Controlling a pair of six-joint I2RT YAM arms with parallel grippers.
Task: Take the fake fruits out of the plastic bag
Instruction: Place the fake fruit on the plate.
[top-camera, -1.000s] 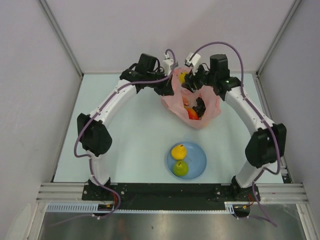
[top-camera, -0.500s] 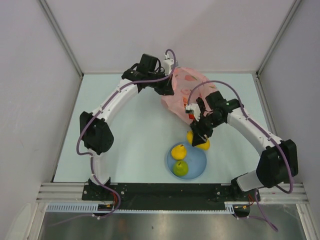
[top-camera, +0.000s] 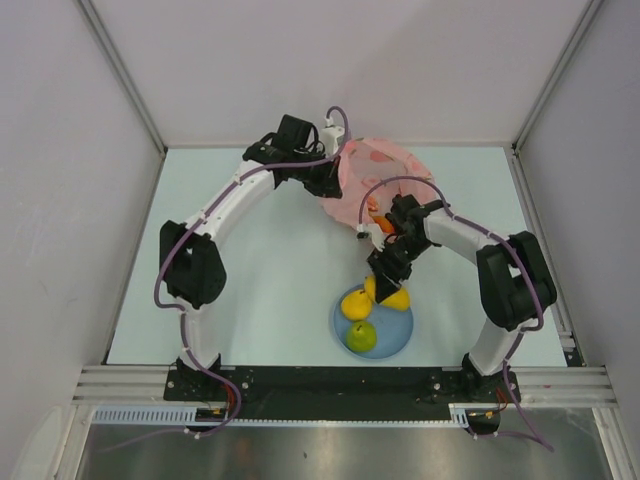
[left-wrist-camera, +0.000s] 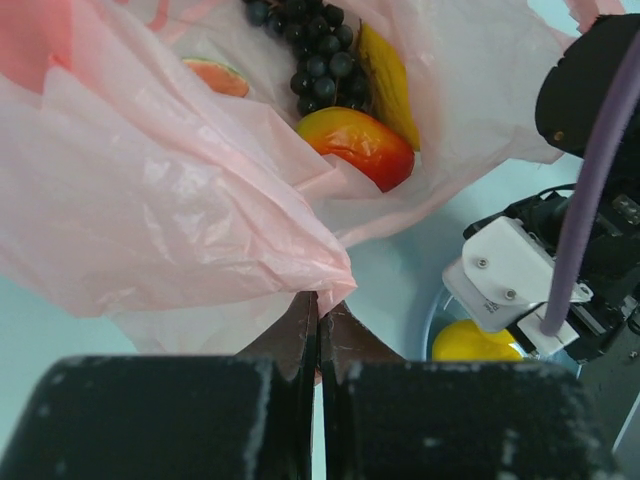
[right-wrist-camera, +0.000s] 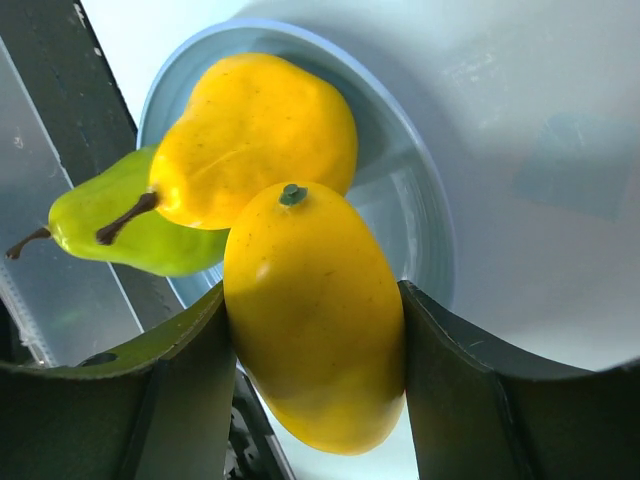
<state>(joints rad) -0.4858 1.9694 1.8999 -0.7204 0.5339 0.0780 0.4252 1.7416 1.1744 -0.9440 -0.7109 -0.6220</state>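
The pink plastic bag (top-camera: 385, 180) lies at the back of the table. My left gripper (top-camera: 335, 185) is shut on its edge, also seen in the left wrist view (left-wrist-camera: 320, 320). Inside the bag (left-wrist-camera: 150, 200) I see a dark grape bunch (left-wrist-camera: 320, 55), a red-orange fruit (left-wrist-camera: 360, 145), a yellow fruit (left-wrist-camera: 385, 65) and a watermelon slice (left-wrist-camera: 215, 75). My right gripper (top-camera: 385, 285) is shut on a yellow fruit (right-wrist-camera: 310, 280) and holds it over the far rim of the blue plate (top-camera: 400, 335). A yellow pear (top-camera: 354, 303) and a green pear (top-camera: 361, 337) lie on the plate.
The plate (right-wrist-camera: 420, 240) sits near the table's front edge, between the arm bases. A black rail (top-camera: 330, 382) runs along the near edge. White walls close in the table at the back and on both sides.
My right gripper came out of the bag with the yellow fruit and moved toward me to the plate. My left gripper stayed on the bag, which now lies flatter.
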